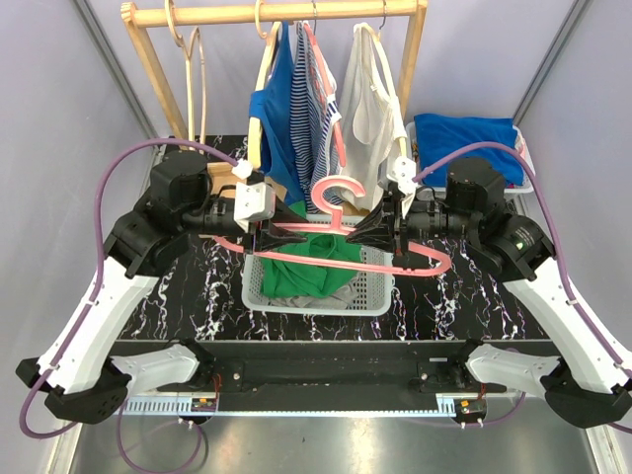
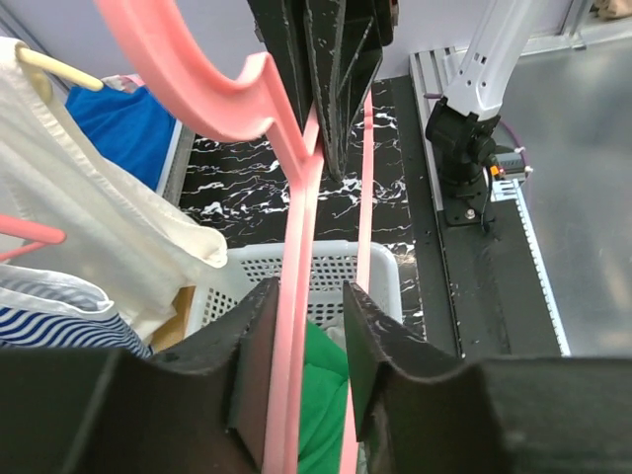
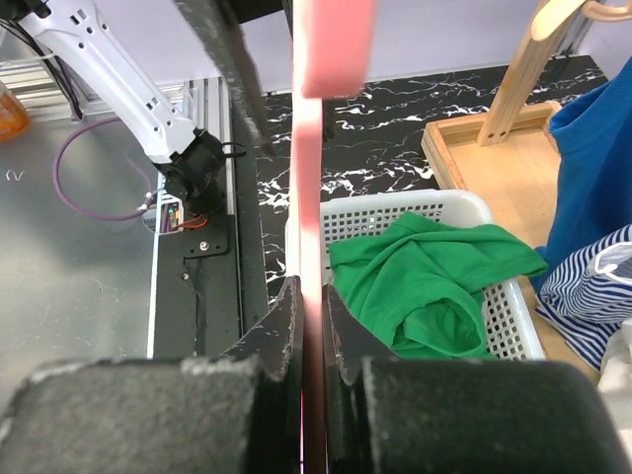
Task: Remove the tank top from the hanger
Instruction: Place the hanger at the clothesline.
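Observation:
A bare pink hanger (image 1: 415,259) is held level above the white basket (image 1: 375,296). A crumpled green garment (image 1: 306,276) lies in the basket, off the hanger. My right gripper (image 1: 360,229) is shut on the hanger's bar (image 3: 311,197), its jaws (image 3: 311,316) tight on both sides. My left gripper (image 1: 296,234) is open around the hanger (image 2: 296,247). In the left wrist view (image 2: 308,326) the bar rests against one finger and a gap shows to the other. The green garment also shows in the left wrist view (image 2: 321,395) and the right wrist view (image 3: 425,276).
A wooden rack (image 1: 276,14) stands at the back with a blue shirt (image 1: 276,109), a striped top (image 1: 316,109) and a white tank top (image 1: 373,109) on hangers. A blue folded cloth (image 1: 464,133) lies in a tray at the back right.

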